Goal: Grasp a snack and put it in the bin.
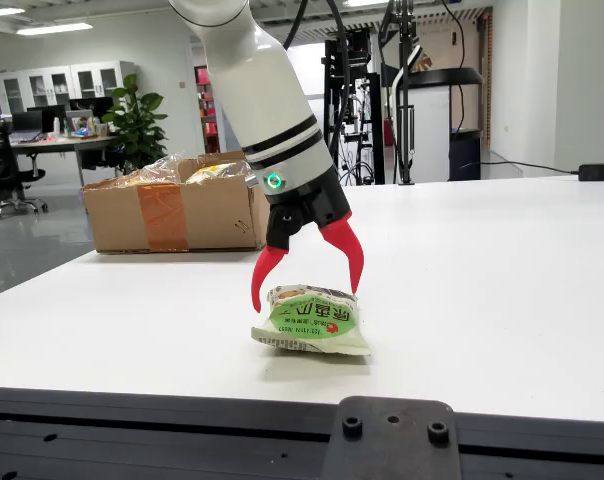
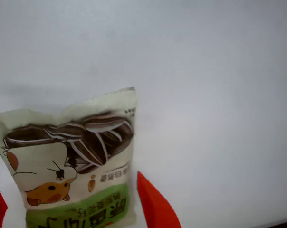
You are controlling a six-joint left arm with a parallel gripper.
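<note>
A green and cream snack packet [image 1: 313, 320] lies on the white table [image 1: 502, 300] near its front edge. My gripper [image 1: 307, 288] hangs just above it, its red fingers [image 1: 264, 276] spread to either side of the packet, open and holding nothing. In the wrist view the snack packet [image 2: 70, 161] shows a cartoon hamster and sunflower seeds, with one red fingertip [image 2: 154, 204] to its right and the other at the left edge. The gripper [image 2: 77, 211] straddles the packet's lower end. A cardboard box [image 1: 177, 212] serving as the bin stands at the table's far left.
The cardboard box holds several clear-wrapped snacks [image 1: 197, 172]. A black mount plate [image 1: 392, 440] sits on the table's front rail. Black equipment stands [image 1: 402, 90] rise behind the table, and office desks and a plant [image 1: 137, 120] lie beyond on the left.
</note>
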